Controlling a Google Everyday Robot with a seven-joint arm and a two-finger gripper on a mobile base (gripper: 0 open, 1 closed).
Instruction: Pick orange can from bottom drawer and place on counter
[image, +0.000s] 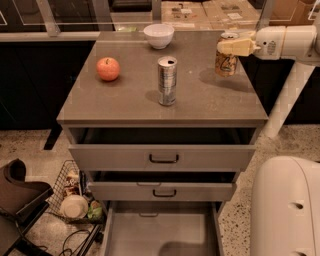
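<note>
The orange can (226, 62) hangs upright just above the right rear part of the counter (135, 100), casting a shadow beside it. My gripper (231, 46) reaches in from the right and is shut on the can's upper part. The bottom drawer (160, 232) stands pulled out at the foot of the cabinet, its flat grey floor bare.
On the counter stand a taller silver can (167, 80) at the middle, a red apple (108, 68) at the left and a white bowl (158, 35) at the back. The two upper drawers (162, 158) are partly open. A wire basket (75, 197) sits on the floor at the left.
</note>
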